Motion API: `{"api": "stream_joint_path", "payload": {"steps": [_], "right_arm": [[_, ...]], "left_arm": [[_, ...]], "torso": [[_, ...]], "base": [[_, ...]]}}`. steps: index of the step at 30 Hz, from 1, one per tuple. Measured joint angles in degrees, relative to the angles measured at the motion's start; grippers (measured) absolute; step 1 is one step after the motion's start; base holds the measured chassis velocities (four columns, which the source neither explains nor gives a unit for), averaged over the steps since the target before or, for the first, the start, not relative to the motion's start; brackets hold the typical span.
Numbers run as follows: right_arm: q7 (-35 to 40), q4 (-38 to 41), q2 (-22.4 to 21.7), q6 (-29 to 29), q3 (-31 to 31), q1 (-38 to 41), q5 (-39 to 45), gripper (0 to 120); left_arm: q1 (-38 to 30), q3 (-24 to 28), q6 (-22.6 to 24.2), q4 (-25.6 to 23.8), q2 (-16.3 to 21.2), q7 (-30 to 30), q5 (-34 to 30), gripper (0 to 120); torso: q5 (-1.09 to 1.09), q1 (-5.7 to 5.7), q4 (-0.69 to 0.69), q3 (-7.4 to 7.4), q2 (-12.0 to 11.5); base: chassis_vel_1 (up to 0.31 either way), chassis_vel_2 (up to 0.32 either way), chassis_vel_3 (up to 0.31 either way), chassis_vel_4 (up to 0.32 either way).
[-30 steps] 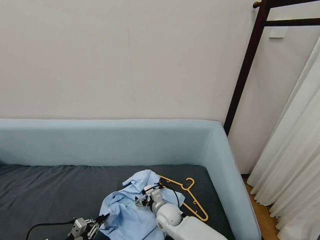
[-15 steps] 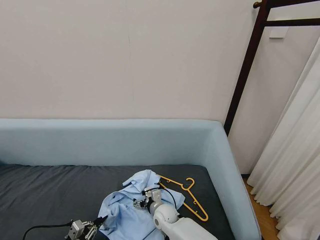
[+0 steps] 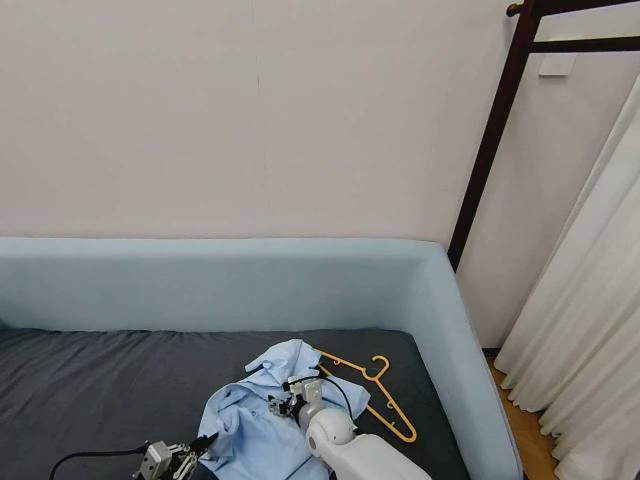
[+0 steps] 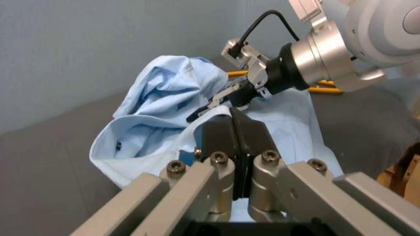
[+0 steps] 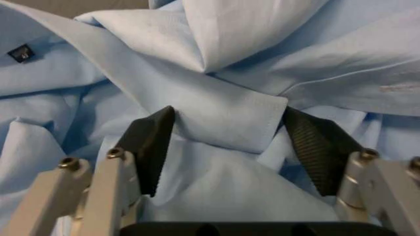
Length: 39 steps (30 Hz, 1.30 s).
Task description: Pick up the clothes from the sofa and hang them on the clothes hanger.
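**Both grippers at the shirt on the sofa**

Surface: a light-blue sofa (image 3: pixel 220 285) with a dark grey seat (image 3: pixel 90 380), set against a plain white wall (image 3: pixel 250 120). A dark wooden rack (image 3: pixel 495 130) and white curtain (image 3: pixel 590 330) stand to the right.

The blue shirt (image 3: pixel 240 430) lies crumpled on the seat, with the orange hanger (image 4: pixel 326 90) touching its right side.

The right gripper (image 5: pixel 229 142) rests on the shirt, jaws wide, straddling a fold. The left gripper (image 4: pixel 233 118) is at the shirt's left edge, pads pressed together. Whether they pinch cloth cannot be told.

Compared with one second ago, the right gripper sits slightly lower; shirt and hanger are unmoved
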Motion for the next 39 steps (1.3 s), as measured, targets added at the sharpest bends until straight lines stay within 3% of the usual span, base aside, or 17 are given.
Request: {"api": "stream_joint_path", "payload": {"steps": [17, 23, 29, 33, 39], "right_arm": [[-0.1, 1.0, 0.3, -1.2, 0.2, 0.4, 1.7, 1], [0.9, 3.5, -0.4, -0.5, 0.4, 0.1, 3.1, 0], [4.9, 15.2, -3.1, -0.6, 2.4, -0.7, 9.2, 0], [8.0, 25.8, -10.4, -2.6, 3.7, 0.6, 12.1, 0], [10.3, 31.1, -15.3, -2.2, 3.8, 0.8, 13.2, 0]], "left_arm": [[-3.3, 0.6, 0.1, 1.0, -1.3, -0.1, -0.3, 0], [-4.3, 1.3, 0.1, 1.3, -1.0, -0.2, 0.0, 0], [-4.3, -1.1, -1.1, 1.6, -3.7, -0.4, 4.0, 0], [-4.3, -4.6, -1.4, -0.7, -2.8, -0.8, 3.8, 0], [-5.6, -6.9, -1.5, -2.2, -1.0, -2.0, 3.8, 0]], "torso": [[0.01, 0.0, -0.02, 0.0, 0.0], [0.01, 0.0, -0.01, 0.0, 0.0], [0.01, 0.0, 0.02, 0.0, 0.0], [0.01, 0.0, -0.02, 0.0, 0.0], [0.01, 0.0, -0.01, 0.0, 0.0]], "base": [[0.0, 0.0, 0.0, 0.0], [0.0, 0.0, 0.0, 0.0], [0.0, 0.0, 0.0, 0.0], [0.0, 0.0, 0.0, 0.0], [0.0, 0.0, 0.0, 0.0]]}}
